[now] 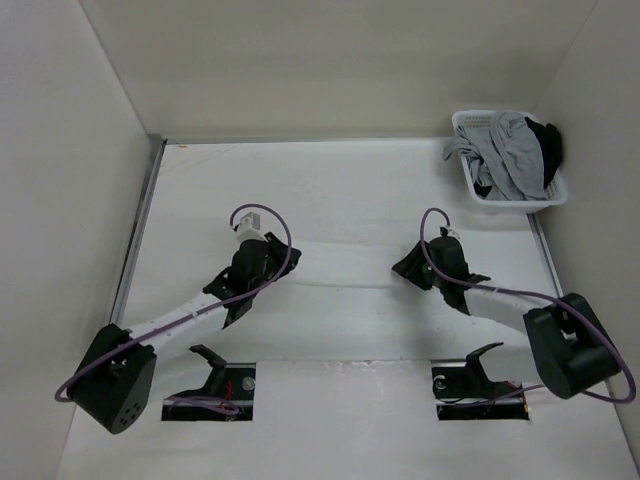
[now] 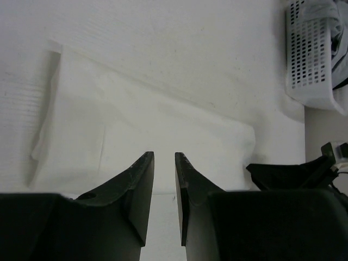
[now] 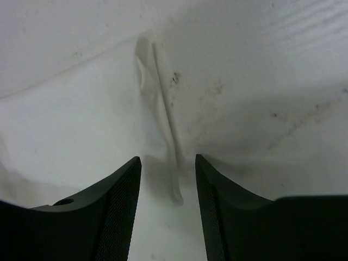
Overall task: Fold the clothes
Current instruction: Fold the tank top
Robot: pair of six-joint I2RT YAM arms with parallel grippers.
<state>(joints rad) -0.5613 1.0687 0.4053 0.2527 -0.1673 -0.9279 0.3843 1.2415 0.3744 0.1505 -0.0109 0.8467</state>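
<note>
White table [image 1: 330, 180] boxed in by white walls, hardly darker than the cloth on it. Spread flat just ahead of both sets of fingertips: the garment [image 2: 136, 136], one white layered strip reaching from one hand across to the other, presumably laid so to give one end to each arm. Left gripper [image 2: 164, 156] raised over the near edge, jaws parted by a narrow gap, nothing between them. Right gripper [image 3: 167, 159] parted wider, likewise gripping nothing. Straight ahead of it and trailing back into its gap, a raised rolled hem [image 3: 157, 103], lying loose, seemingly touched by neither finger. Probably open so as to grip the cloth's end. Far beyond the right gripper, off to its outer side in the corner: the white basket [image 1: 505, 160] with grey and dark clothing, well apart from the work. Folding judged part done, with more folds to make.
</note>
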